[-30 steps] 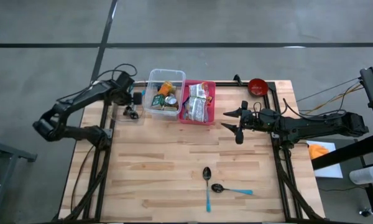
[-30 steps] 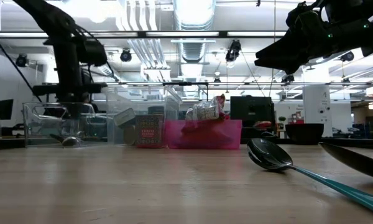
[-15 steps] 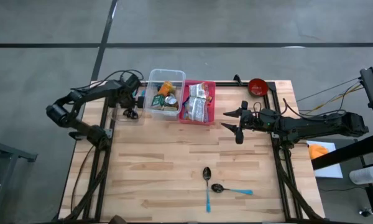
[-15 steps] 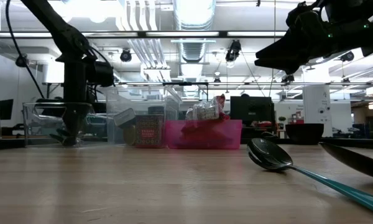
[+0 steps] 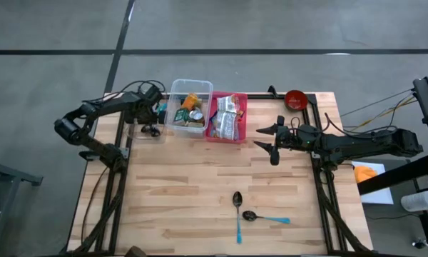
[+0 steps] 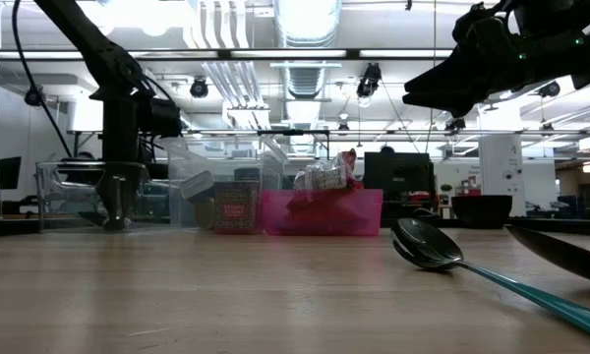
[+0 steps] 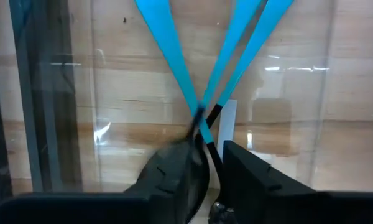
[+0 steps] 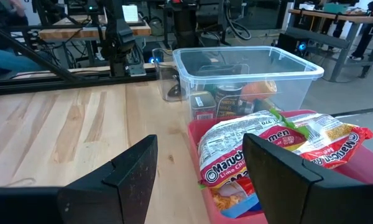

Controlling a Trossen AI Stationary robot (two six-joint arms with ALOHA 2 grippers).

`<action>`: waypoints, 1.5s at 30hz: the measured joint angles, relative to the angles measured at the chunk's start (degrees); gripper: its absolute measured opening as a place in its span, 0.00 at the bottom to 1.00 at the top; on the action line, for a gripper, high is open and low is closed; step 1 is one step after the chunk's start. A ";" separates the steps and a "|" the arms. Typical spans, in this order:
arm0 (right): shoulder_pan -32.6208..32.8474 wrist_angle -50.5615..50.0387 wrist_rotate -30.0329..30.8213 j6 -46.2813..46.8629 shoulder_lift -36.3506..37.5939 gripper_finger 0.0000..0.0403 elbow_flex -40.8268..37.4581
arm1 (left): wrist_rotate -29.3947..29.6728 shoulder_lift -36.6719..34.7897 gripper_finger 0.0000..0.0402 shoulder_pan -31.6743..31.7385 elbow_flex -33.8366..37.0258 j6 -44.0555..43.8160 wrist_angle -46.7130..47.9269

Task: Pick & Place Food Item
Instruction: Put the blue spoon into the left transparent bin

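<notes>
Since a sec ago the left arm swung in closer over the small clear bin (image 5: 145, 130) at the worktop's (image 5: 200, 193) far-left corner; vs half a sec ago it barely shifted. Left gripper (image 7: 210, 163) points down into that bin, jaws narrow w/ a slim gap, tips right at crossed blue-handled utensils (image 7: 202, 74) lying in the bin; can't tell if anything's actually pinched.

Right gripper (image 5: 271, 140) hasn't moved: hovers above the worktop just beside the pink bin (image 5: 228, 137), jaws wide, holding nothing.

Food items: ramen packets (image 8: 280, 146) sit in the pink bin; cans & small boxes (image 5: 189, 111) in the bigger clear tub (image 5: 190, 87), which touches the pink bin's left side.

Near edge of worktop: two spoons (image 5: 237, 207), bowls close together, teal handles. Red bowl (image 5: 294, 98) at far-right corner, well apart from the bins.
</notes>
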State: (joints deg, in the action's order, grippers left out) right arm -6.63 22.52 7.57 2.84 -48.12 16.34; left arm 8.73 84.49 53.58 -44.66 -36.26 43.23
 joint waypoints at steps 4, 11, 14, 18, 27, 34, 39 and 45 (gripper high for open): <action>0.00 0.02 0.00 0.03 0.00 0.58 0.00 | 0.00 -0.03 0.27 0.00 -0.02 -0.32 -0.31; 0.02 0.00 0.00 0.05 0.00 0.58 0.00 | 0.00 -2.10 0.28 0.02 -0.02 -1.21 -0.42; 0.02 0.01 -0.01 0.01 0.00 0.58 0.00 | -0.01 -4.49 0.28 0.02 -0.02 -1.20 -0.38; 0.00 0.02 0.00 0.01 0.00 0.58 0.00 | -0.32 -9.32 0.28 -0.12 0.00 -1.19 0.65; 0.00 0.00 0.00 -0.01 0.00 0.58 0.02 | -2.76 -24.96 0.28 -2.69 0.00 0.85 1.50; 0.02 0.01 -0.01 0.08 0.00 0.58 0.01 | -2.10 -35.35 0.28 -10.48 0.00 4.43 0.90; 0.02 0.00 -0.02 0.10 0.00 0.58 0.00 | 2.25 -38.07 0.28 -19.26 0.00 7.28 -3.09; 0.02 0.00 -0.02 0.07 0.02 0.58 0.00 | 7.17 -36.67 0.28 -32.46 0.00 7.75 -8.82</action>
State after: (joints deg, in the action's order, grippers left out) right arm -6.61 22.52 7.56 2.90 -48.10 16.34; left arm 15.90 47.82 21.13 -44.66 -28.51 34.40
